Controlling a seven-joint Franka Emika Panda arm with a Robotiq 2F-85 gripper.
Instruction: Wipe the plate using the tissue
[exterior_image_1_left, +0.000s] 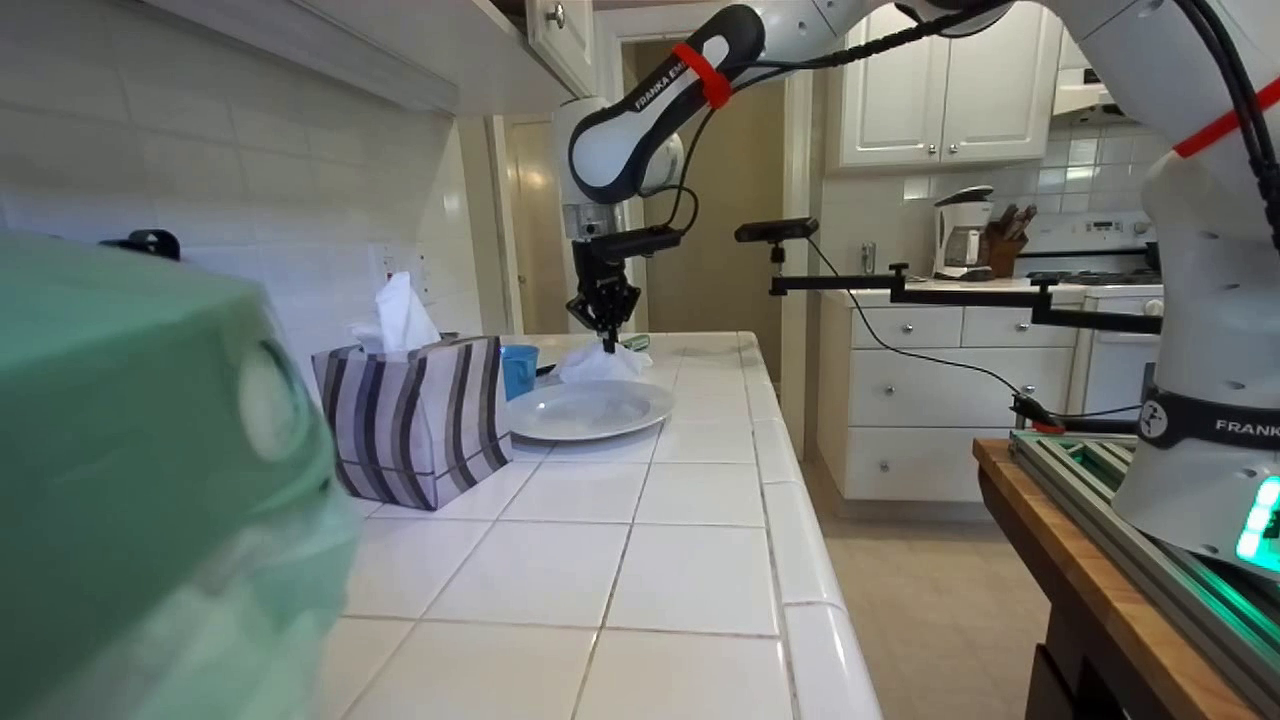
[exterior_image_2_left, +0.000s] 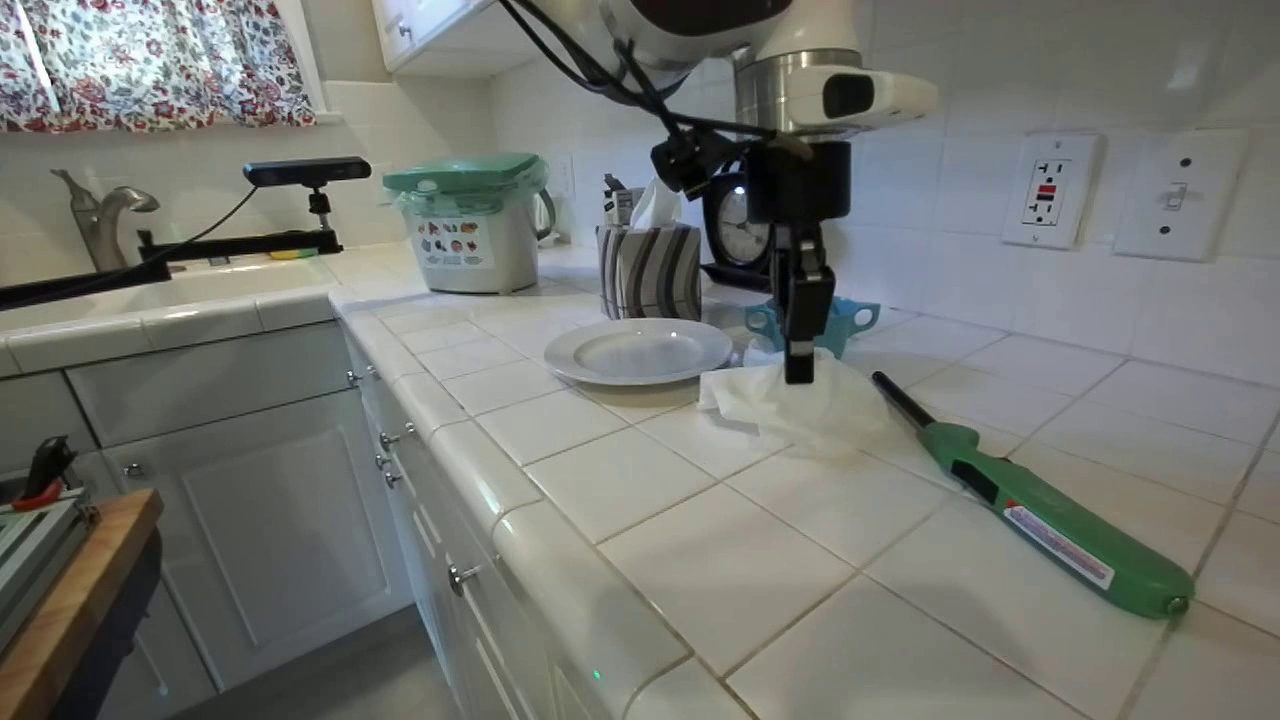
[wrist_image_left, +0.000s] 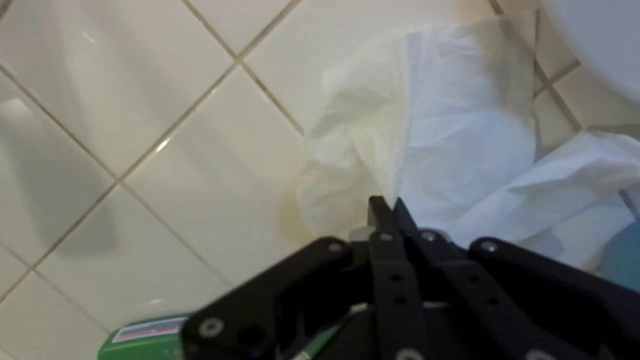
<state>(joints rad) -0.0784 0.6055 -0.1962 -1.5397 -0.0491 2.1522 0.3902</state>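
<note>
The white tissue (exterior_image_2_left: 840, 410) lies crumpled and partly spread on the tiled counter; it also shows in an exterior view (exterior_image_1_left: 600, 365) and fills much of the wrist view (wrist_image_left: 450, 115). The pale round plate (exterior_image_2_left: 640, 352) lies flat beside it, nearer the striped box; it also shows in an exterior view (exterior_image_1_left: 590, 410), and its edge is at the wrist view's top right (wrist_image_left: 605, 40). My gripper (exterior_image_2_left: 800, 368) points down over the tissue. Its fingertips (wrist_image_left: 386, 205) are together, with no tissue visible between them. Whether the tips touch the tissue, I cannot tell.
A blue handled cup (exterior_image_2_left: 848, 322) stands behind the tissue. A green lighter (exterior_image_2_left: 1060, 520) lies near it. A striped tissue box (exterior_image_2_left: 650, 270), a dark clock (exterior_image_2_left: 740, 230) and a green-lidded bin (exterior_image_2_left: 470, 220) stand farther along. The counter's rounded edge (exterior_image_2_left: 560, 540) borders the floor side.
</note>
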